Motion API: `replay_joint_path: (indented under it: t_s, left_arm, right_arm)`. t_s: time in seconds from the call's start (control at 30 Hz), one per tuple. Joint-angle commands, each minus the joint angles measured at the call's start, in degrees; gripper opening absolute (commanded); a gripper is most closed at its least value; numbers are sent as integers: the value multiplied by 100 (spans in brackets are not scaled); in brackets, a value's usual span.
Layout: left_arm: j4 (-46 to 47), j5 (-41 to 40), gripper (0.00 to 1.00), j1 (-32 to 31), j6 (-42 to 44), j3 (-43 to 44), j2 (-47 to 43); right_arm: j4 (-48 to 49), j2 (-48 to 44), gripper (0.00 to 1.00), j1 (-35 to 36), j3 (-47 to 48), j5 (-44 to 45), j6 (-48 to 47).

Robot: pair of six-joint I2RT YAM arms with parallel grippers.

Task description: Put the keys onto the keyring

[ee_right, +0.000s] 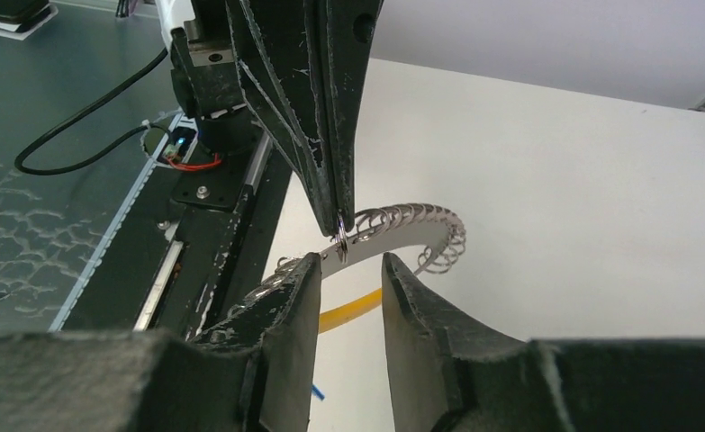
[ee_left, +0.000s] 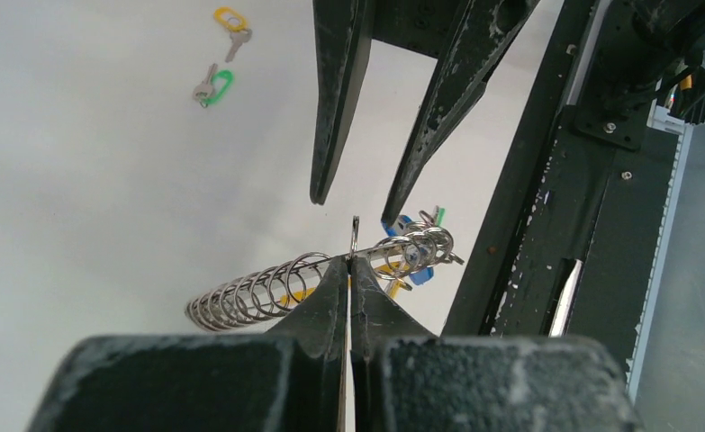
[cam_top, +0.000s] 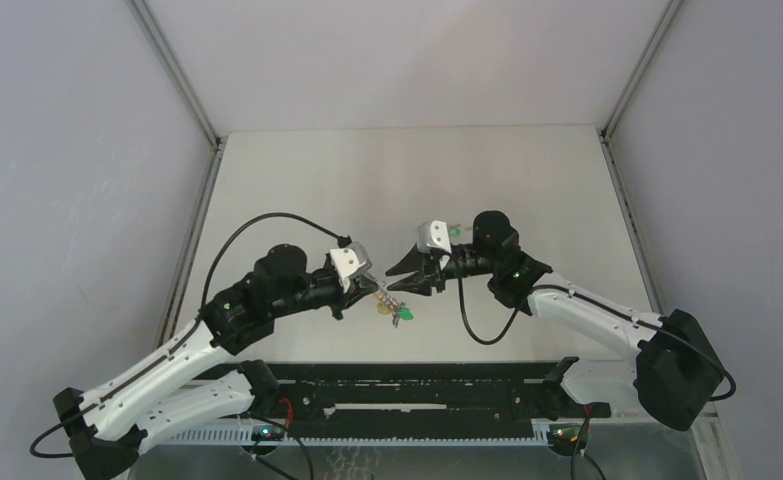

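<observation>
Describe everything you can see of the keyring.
The keyring is a curved loop of silvery wire coils joined to a yellow band. The left tool, shut, pinches a small ring on it; the open right tool sits close by, apparently not touching. Blue- and green-headed keys cluster at one end.

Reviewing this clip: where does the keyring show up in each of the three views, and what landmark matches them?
Top external: the keyring is at centre, between the left gripper and the right gripper.
Left wrist: keyring at lower centre, its silvery coil running left.
Right wrist: keyring at centre, coil arching right, yellow band below.
Shared landmark: the left gripper's tips, shut on the keyring in every view.
</observation>
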Motion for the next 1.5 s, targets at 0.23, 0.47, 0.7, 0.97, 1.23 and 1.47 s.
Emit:
replay_joint_path:
  t_s: [0.23, 0.47, 0.7, 0.97, 1.23, 1.47]
  left_arm:
    - [-776, 132, 0, 12, 128, 1083, 414]
    - [-1193, 223, 0, 12, 191, 1421, 665]
    - [-1468, 307, 0, 12, 256, 1660, 920]
    - [-1479, 338, 0, 12, 258, 1724, 1022]
    - [-1450, 279, 0, 12, 221, 1745, 1064]
    - [-1383, 153, 8, 12, 230, 1647, 1057]
  right_arm:
    - [-305, 213, 27, 147, 424, -216, -361]
    - [-185, 240, 26, 155, 424, -260, -323]
    - [-118, 282, 26, 163, 426, -242, -275]
    - [-152, 320, 17, 173, 430, -322, -278]
    - [-153, 254, 0, 173, 424, -433, -283]
    - [-106, 147, 0, 134, 424, -456, -158]
